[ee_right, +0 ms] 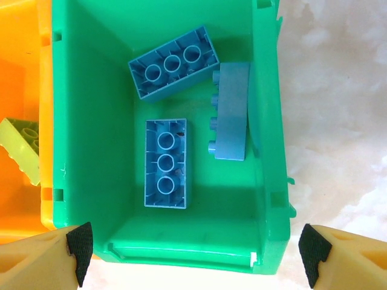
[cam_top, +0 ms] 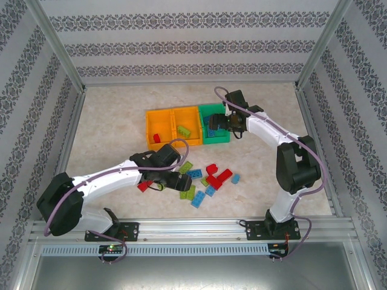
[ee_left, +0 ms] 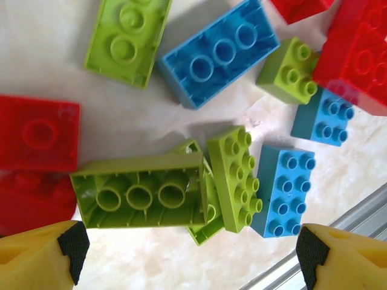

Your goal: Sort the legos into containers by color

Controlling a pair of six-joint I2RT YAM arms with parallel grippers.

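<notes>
Hovering spread wide, the left pincer (ee_left: pixel 193 257) overhangs loose legos (ee_left: pixel 139 196), the right pincer (ee_right: pixel 196 257) the green bin (ee_right: pixel 84 121).

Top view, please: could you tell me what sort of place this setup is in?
Probably a lab robot test cell: patterned panels and an aluminium frame enclose a marble-look table, with a left arm and a right arm bolted to a rail at its near edge.

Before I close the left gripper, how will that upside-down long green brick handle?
The long lime brick looks rigid and hollow, so it is probably stiff and light. Its glossy walls might slip. It seems to lie against a studded lime brick, which would likely shift too.
</notes>
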